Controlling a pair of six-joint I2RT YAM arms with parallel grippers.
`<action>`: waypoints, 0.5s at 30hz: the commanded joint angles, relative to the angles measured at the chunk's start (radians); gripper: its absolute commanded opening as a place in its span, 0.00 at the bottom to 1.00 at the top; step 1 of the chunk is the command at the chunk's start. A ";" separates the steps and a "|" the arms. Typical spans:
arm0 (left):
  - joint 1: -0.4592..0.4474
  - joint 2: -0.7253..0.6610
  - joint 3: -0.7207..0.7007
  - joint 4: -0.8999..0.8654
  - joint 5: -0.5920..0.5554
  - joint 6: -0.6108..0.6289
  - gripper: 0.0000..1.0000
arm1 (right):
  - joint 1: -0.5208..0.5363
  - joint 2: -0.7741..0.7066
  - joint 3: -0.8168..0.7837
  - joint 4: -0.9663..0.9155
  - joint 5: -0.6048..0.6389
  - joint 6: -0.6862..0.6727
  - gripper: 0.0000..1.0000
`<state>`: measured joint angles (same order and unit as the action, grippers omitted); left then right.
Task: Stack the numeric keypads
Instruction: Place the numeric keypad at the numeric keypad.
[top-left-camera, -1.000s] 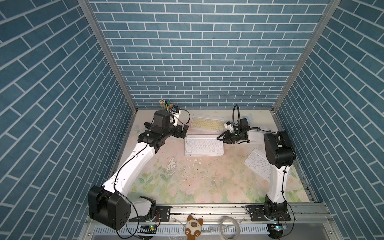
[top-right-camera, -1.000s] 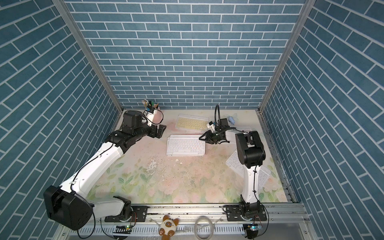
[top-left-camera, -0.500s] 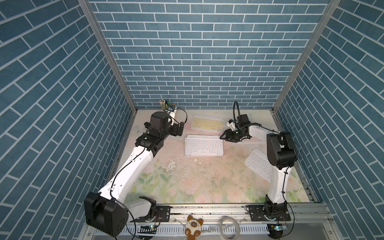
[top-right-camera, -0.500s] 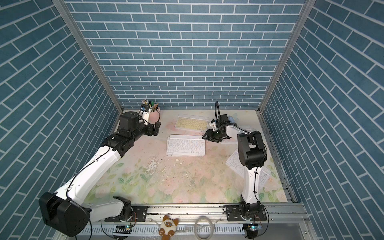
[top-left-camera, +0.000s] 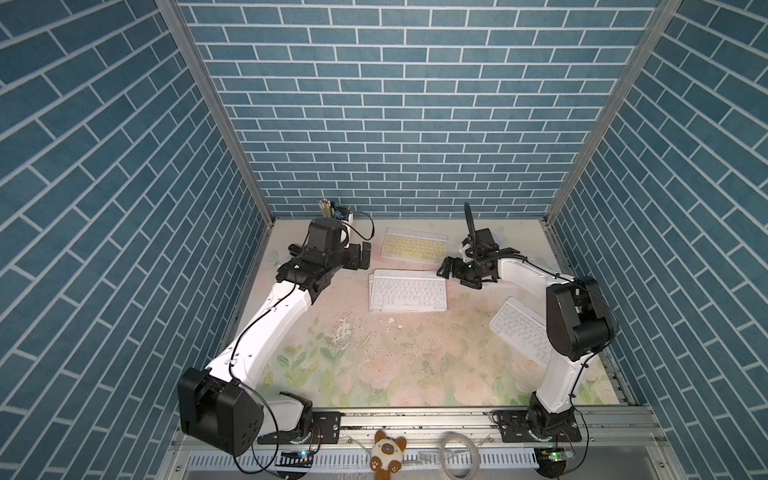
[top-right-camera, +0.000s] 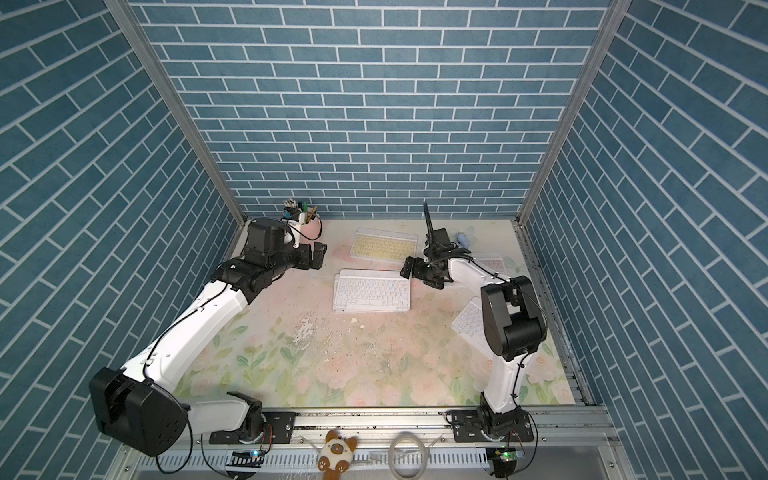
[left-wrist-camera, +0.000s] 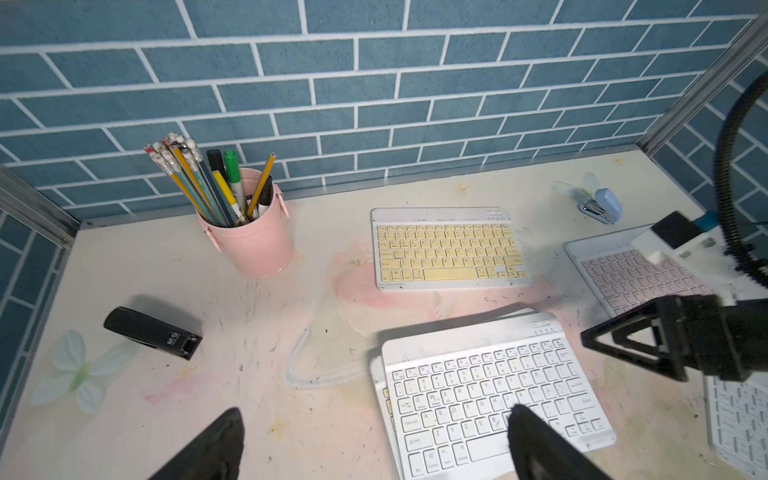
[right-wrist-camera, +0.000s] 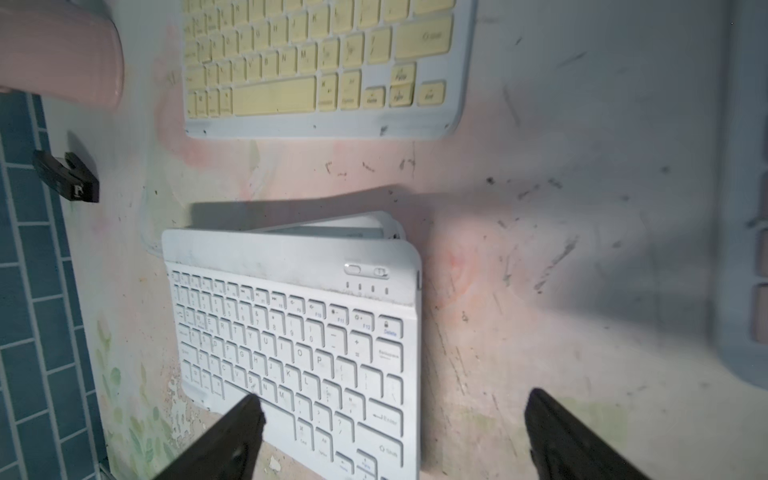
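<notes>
Blue brick walls enclose a floral counter (top-left-camera: 374, 374), scuffed and flaking near its middle. By the left edge lies a black stapler (left-wrist-camera: 151, 332), and a pink cup of pencils (left-wrist-camera: 253, 245) stands in the far left corner; both are clutter, not mine to stack.

My left pincer (top-left-camera: 360, 255) hangs high above the counter, spread wide and holding nothing. At the counter's centre, a white-keyed keypad (top-left-camera: 408, 293) rests flat on a lower keypad (right-wrist-camera: 345, 226). It sits slightly skewed, so a corner of the one beneath peeks out.

Towards the far edge, near the pile, a yellow-keyed keypad (top-left-camera: 414, 245) lies alone. My right pincer (top-left-camera: 449, 269) hovers at the pile's right end, also wide apart and empty. I judge it keeps to that end because these thin frames are easiest pinched by their short ends.

Near the far right corner sit a pink-keyed keypad (left-wrist-camera: 631, 278) and a small light-blue stapler (left-wrist-camera: 602, 205). Along the right edge another white keypad (top-left-camera: 519, 332) lies at a slant, partly hidden by my arm. Three keypads seem left to stack.
</notes>
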<state>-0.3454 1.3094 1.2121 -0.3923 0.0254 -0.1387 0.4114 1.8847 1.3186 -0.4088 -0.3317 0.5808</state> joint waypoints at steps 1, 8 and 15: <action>-0.001 0.005 -0.017 -0.049 0.052 -0.054 1.00 | 0.037 0.061 0.064 -0.067 0.085 0.056 0.99; -0.001 -0.024 -0.069 -0.059 0.081 -0.075 1.00 | 0.054 0.149 0.181 -0.137 0.141 0.020 0.99; -0.001 -0.029 -0.092 -0.072 0.082 -0.072 0.99 | 0.074 0.237 0.313 -0.190 0.155 0.001 0.98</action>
<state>-0.3454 1.2961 1.1278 -0.4496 0.0986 -0.2062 0.4713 2.0888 1.5822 -0.5369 -0.2092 0.5953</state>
